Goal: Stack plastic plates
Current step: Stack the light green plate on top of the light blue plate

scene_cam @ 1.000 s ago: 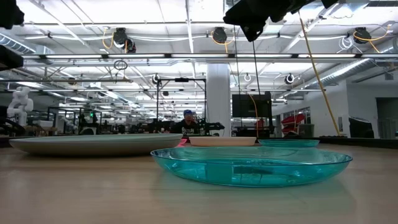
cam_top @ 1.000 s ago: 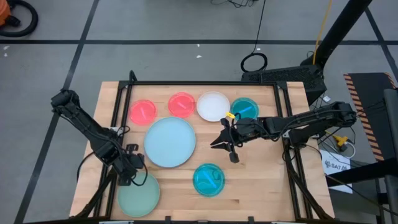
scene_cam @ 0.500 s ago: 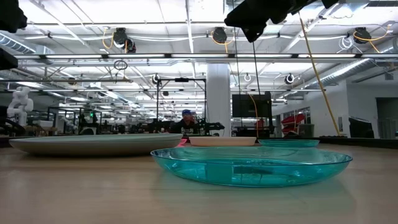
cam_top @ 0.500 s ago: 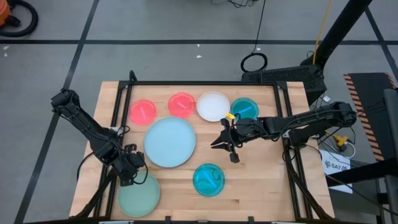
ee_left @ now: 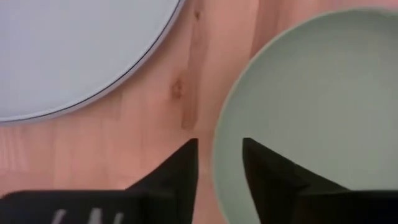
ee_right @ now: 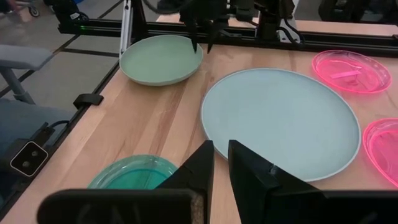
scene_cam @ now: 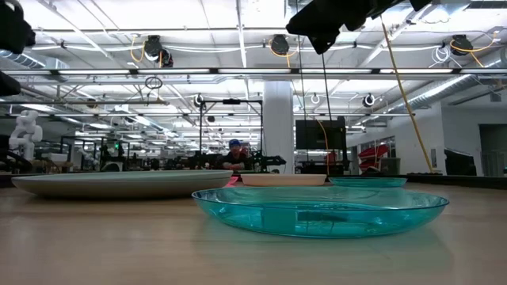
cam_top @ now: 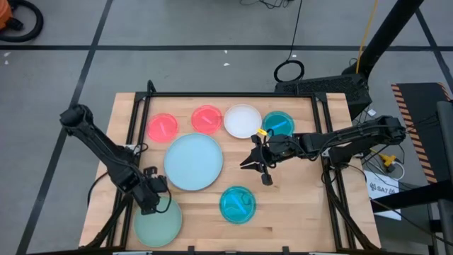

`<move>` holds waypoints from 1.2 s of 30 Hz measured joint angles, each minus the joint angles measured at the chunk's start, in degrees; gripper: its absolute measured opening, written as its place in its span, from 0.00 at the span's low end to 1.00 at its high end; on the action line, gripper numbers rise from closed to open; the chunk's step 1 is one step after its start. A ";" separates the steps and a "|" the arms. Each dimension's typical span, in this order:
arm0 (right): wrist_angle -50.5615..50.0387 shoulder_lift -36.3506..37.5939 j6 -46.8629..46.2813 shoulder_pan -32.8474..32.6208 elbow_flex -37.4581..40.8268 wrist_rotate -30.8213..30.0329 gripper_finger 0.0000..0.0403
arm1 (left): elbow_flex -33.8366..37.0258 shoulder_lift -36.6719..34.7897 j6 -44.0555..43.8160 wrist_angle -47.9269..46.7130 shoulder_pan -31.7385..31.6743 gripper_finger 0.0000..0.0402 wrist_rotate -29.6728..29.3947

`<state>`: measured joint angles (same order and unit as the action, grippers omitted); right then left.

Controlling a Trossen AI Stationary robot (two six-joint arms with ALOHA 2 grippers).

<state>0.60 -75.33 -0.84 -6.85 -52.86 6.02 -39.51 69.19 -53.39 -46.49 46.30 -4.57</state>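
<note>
Left gripper (ee_left: 219, 163) straddles the green plate's (ee_left: 311, 106) rim, fingers parted, not clamped; right gripper (ee_right: 221, 163), narrowly parted and empty, hovers mid-table.

Seven plates I see, all flat on wood, none stacked. Big pale blue plate (cam_top: 193, 161) in middle. Big pale green plate (cam_top: 158, 220) near front left corner, close to blue one but not touching (gap of bare wood between). Back row, side by side: pink plate (cam_top: 163, 127), second pink plate (cam_top: 207, 119), white plate (cam_top: 243, 120), see-through teal plate (cam_top: 278, 123). Another teal plate (cam_top: 237, 204) alone at front, right of green one.
</note>
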 joint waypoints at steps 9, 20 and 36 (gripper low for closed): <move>-0.04 0.00 0.00 0.00 0.00 0.00 0.11 | 0.00 6.95 3.16 0.08 -0.08 0.43 -0.04; -0.02 0.00 0.00 0.00 0.00 0.00 0.11 | 0.00 10.56 5.13 5.98 -0.09 0.40 -0.41; 0.00 0.00 0.00 0.00 0.00 0.00 0.11 | -0.15 10.50 7.21 6.46 0.39 0.03 0.79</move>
<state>0.60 -75.33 -0.84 -6.85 -52.86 6.02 -39.66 79.68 -46.17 -40.03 46.70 -3.77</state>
